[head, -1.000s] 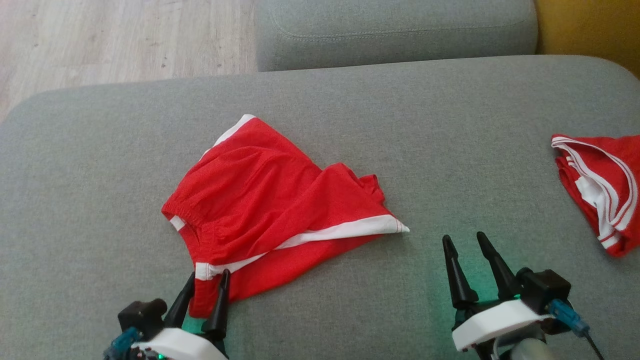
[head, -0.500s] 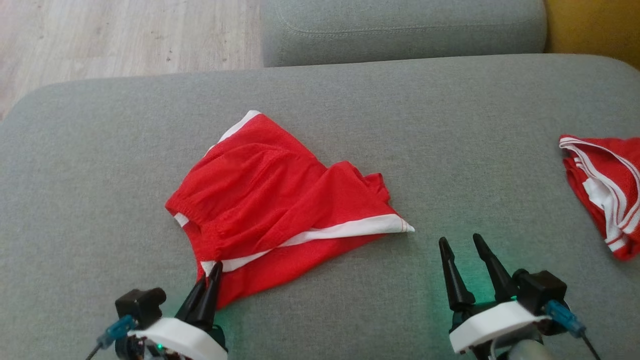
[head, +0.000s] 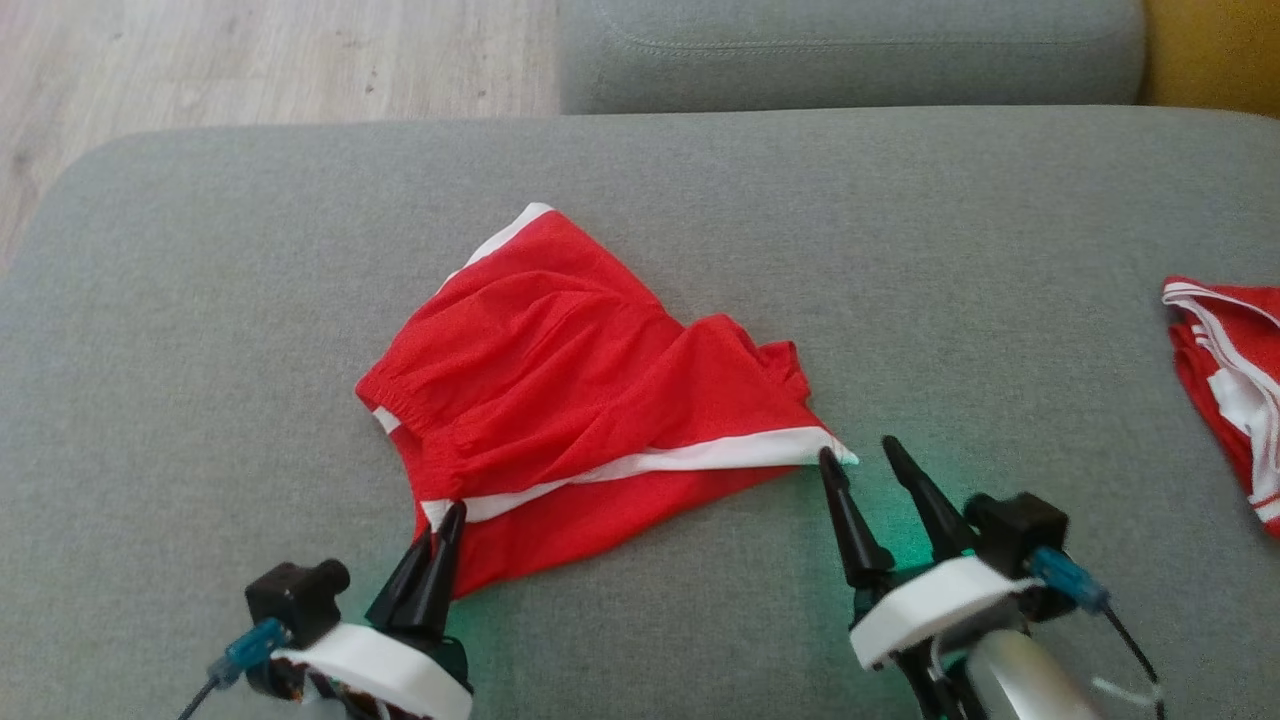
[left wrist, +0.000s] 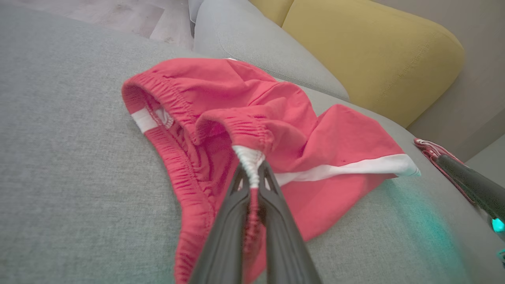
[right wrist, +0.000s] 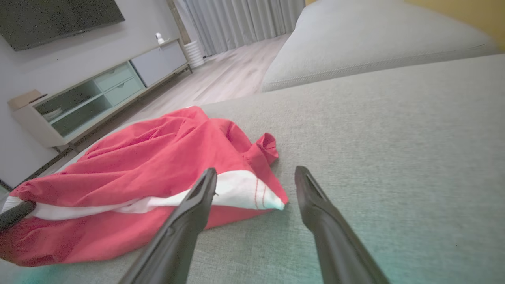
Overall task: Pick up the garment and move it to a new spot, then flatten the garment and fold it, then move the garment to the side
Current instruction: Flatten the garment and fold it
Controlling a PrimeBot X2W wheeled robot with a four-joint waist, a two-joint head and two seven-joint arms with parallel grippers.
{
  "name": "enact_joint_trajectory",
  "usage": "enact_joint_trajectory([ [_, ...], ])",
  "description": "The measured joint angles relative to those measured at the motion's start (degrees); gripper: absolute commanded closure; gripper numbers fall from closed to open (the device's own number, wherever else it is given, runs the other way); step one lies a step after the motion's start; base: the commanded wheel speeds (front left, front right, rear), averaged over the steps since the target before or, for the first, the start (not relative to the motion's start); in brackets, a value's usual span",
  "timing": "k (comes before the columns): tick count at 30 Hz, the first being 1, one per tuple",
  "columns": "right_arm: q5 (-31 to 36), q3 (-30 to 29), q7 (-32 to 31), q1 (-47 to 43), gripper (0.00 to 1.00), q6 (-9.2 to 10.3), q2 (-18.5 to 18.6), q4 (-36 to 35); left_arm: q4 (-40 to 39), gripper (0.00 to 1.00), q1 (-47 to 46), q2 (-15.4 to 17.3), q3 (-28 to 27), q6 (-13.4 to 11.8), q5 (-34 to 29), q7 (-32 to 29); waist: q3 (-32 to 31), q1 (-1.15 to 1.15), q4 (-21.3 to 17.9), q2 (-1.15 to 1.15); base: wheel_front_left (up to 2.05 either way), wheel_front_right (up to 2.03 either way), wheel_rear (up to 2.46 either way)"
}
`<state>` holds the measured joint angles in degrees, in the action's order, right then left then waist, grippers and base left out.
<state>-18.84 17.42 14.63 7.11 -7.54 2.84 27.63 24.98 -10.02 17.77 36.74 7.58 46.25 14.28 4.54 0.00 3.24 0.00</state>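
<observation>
A pair of red shorts point(head: 580, 400) with a white side stripe lies crumpled on the grey sofa seat point(head: 200, 330). My left gripper point(head: 445, 518) is shut on the waistband point(left wrist: 248, 157) at the stripe's near end, and the pinched band point(left wrist: 249, 156) is lifted between the fingers. My right gripper point(head: 858, 452) stands open at the shorts' white-tipped right corner point(right wrist: 272, 202), and that corner lies between the two fingertips. In the right wrist view the shorts point(right wrist: 150, 165) spread to the left of the open fingers point(right wrist: 197, 197).
A second red and white garment point(head: 1230, 380) lies at the seat's right edge. A grey cushion point(head: 850, 50) and a yellow one point(left wrist: 375, 51) stand behind. Wooden floor point(head: 250, 60) lies beyond the seat's far left.
My left gripper has shut on the waistband. My right gripper has moved left and forward to the shorts' right corner. The camera has shifted, sliding the scene rightward.
</observation>
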Motion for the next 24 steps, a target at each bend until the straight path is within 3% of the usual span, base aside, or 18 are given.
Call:
enact_joint_trajectory([
  [3, -0.4, 2.1, -0.3, 4.3, 0.00, 0.01, 0.0, 6.0, 0.2, 1.00, 0.0, -0.9, 0.0, 0.0, -0.7, 0.0, 0.6, 0.00, 0.7, 0.00, 0.00, 0.00, 0.00],
  [14, -1.3, 4.5, -0.5, 7.8, 0.00, 0.00, 0.1, 12.3, 0.5, 1.00, 0.0, -2.0, 0.1, 0.0, -1.7, 0.0, 1.5, 0.00, 1.7, 0.00, 0.00, 0.00, 0.00],
  [15, -1.3, 4.5, -0.5, 7.9, 0.07, 0.01, 0.1, 12.7, 0.5, 1.00, 0.0, -2.0, 0.1, 0.0, -2.0, 0.0, 1.6, 0.00, 1.7, 0.00, 0.00, 0.00, 0.00],
  [18, -1.3, 4.9, -0.5, 8.2, 1.00, 0.01, 0.1, 13.8, 0.5, 1.00, 0.0, -2.0, 0.0, 0.0, -2.0, 0.0, 1.6, 0.00, 1.6, 0.00, 0.00, 0.00, 0.00],
  [24, -1.3, 4.4, -0.4, 8.9, 1.00, 0.01, 0.1, 13.5, 0.4, 1.00, 0.0, -2.0, -0.8, 0.0, -2.7, 0.0, 1.3, 0.00, 1.5, 0.00, 0.00, 0.00, 0.00],
])
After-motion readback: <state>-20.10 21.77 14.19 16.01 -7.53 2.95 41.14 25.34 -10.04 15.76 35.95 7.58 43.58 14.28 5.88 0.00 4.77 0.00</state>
